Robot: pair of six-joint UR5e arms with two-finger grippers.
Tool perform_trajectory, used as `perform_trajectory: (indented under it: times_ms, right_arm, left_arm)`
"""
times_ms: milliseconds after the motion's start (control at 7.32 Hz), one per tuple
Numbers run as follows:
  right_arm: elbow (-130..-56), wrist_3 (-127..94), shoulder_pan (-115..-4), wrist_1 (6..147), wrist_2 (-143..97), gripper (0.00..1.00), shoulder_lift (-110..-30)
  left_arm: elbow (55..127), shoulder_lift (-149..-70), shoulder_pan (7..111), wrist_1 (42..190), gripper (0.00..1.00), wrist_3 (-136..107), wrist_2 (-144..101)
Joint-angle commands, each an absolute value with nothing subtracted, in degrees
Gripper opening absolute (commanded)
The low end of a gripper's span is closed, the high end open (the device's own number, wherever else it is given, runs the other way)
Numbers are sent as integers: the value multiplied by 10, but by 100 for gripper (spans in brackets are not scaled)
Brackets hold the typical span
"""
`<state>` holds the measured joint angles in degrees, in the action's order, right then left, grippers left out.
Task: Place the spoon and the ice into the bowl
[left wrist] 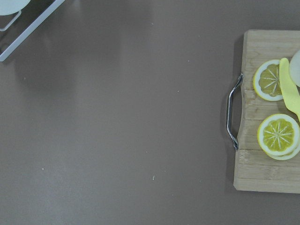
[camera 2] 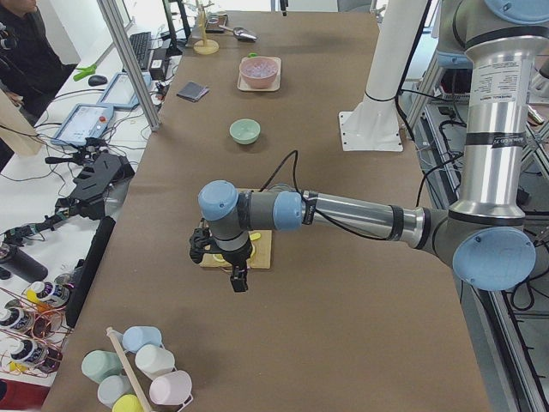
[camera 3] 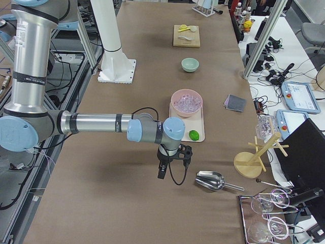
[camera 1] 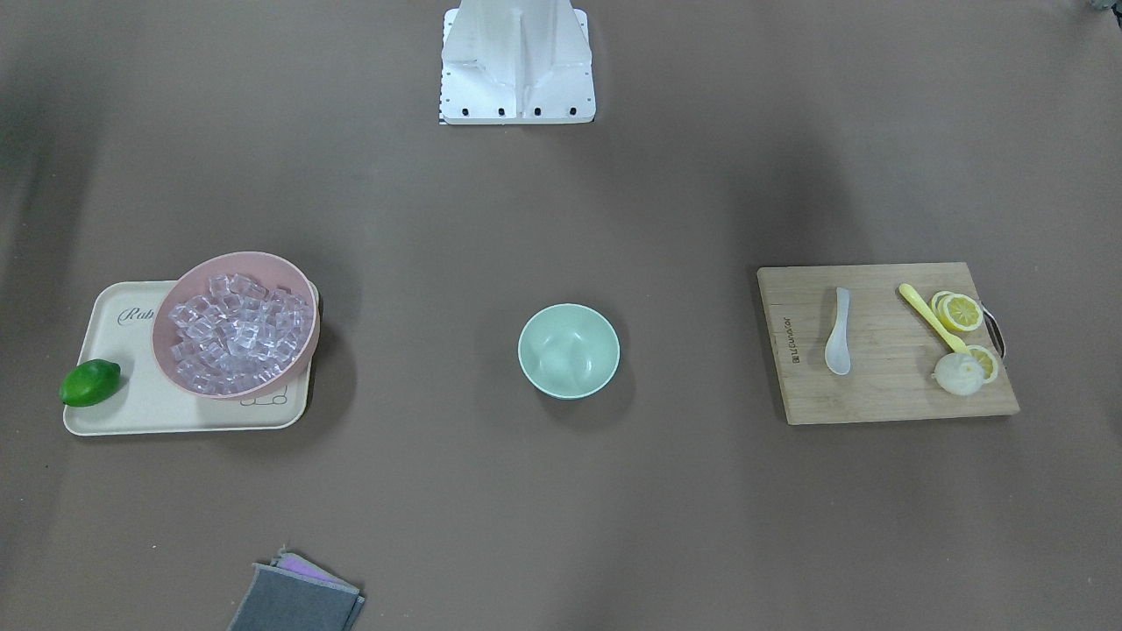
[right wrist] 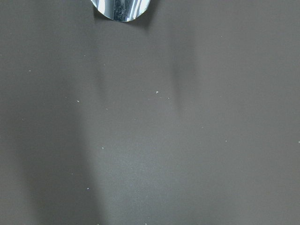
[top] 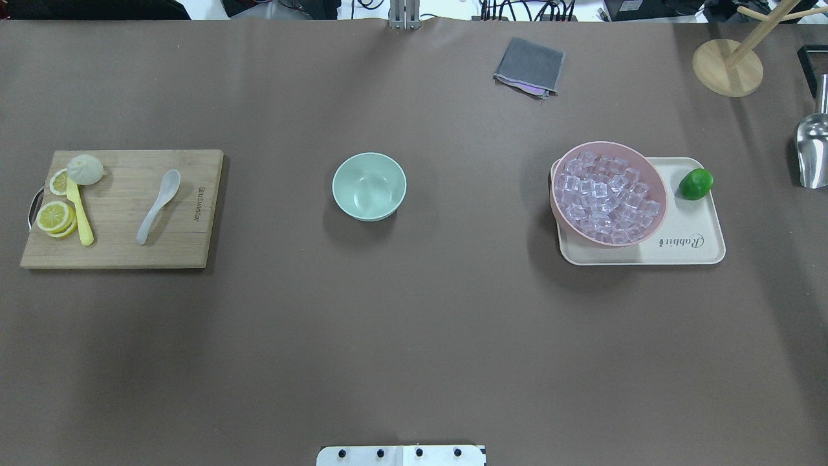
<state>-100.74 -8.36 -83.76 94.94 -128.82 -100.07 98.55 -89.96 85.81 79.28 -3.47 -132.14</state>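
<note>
The white spoon (camera 1: pixel 839 333) lies on a wooden cutting board (camera 1: pixel 877 399), also seen from overhead (top: pixel 158 206). The mint-green bowl (camera 1: pixel 568 350) stands empty at the table's middle (top: pixel 369 186). Several clear ice cubes (camera 1: pixel 237 329) fill a pink bowl (top: pixel 656 175) on a cream tray. My left gripper (camera 2: pixel 236 279) shows only in the exterior left view, hanging by the board's outer end; it is open. My right gripper (camera 3: pixel 161 173) shows only in the exterior right view, over bare table beyond the tray; it is open.
On the board lie a yellow utensil (camera 1: pixel 931 317), lemon slices (camera 1: pixel 960 311) and a pale round piece (camera 1: pixel 957 375). A lime (camera 1: pixel 89 382) sits on the tray (camera 1: pixel 175 421). A grey cloth (top: pixel 529 66), a metal scoop (top: pixel 814 152) and a wooden stand (top: pixel 728 65) lie farther off.
</note>
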Motion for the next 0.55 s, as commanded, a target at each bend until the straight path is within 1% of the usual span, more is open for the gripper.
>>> perform_trajectory:
  times_ms: [0,410]
  right_arm:
    - [-1008,-83,-838,949,-1288,100,-1001]
    - [-1009,-83,-838,949,-1288,100,-1000]
  left_arm:
    - [987,-899,858,792,98,-35,-1322]
    - [985,-897,857,790,98,-35,-1322]
